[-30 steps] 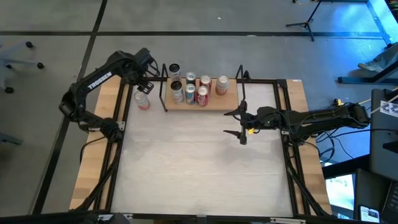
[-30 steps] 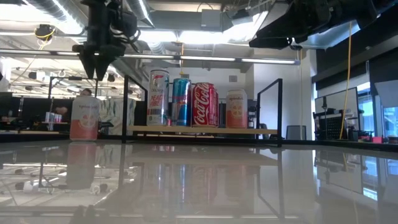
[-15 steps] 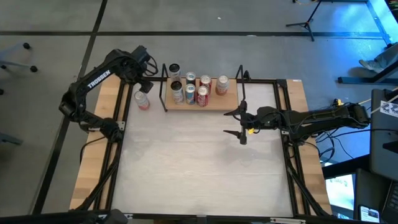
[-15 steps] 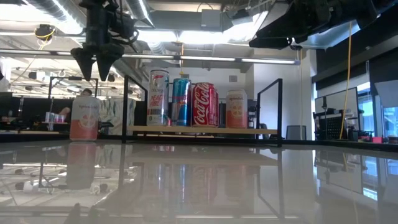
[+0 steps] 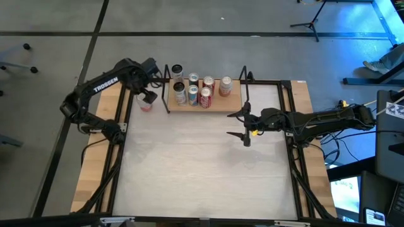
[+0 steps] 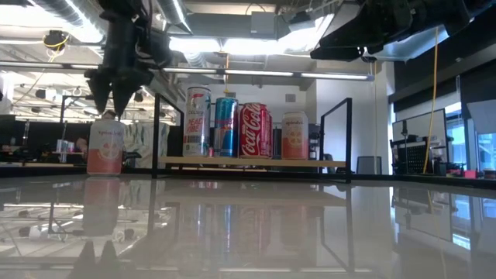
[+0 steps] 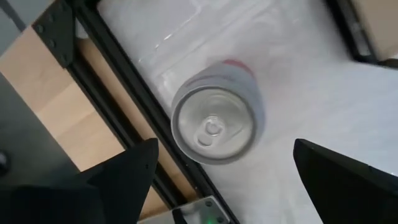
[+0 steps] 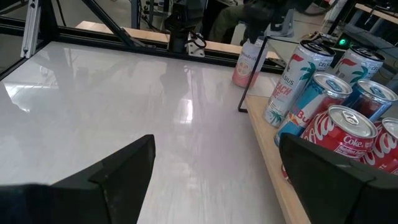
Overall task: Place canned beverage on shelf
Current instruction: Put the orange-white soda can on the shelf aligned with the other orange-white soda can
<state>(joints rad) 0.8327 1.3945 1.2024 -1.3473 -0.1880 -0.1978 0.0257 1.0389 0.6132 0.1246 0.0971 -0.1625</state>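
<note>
From above, the left gripper [image 5: 147,96] hangs directly over the pink can [image 5: 145,104], which stands on the worktop [image 5: 202,164] just beside the shelf's [image 5: 218,104] left end, not yet on it. The right gripper [image 5: 243,126] waits near the shelf's right end, jaws spread and empty.

At worktop height, the left jaws stand released just above the can's [image 6: 105,147] rim; a descent slightly off-centre could clip the rim and tip the can.

The left wrist camera shows the can's lid [image 7: 213,129] nearer one finger [image 7: 121,174] than the other, so closing could shove it sideways away from the black frame rail [image 7: 134,99].

The right wrist camera shows the shelved cans [image 8: 323,106] packed close; lifting across could strike the end post [image 8: 252,74].
</note>
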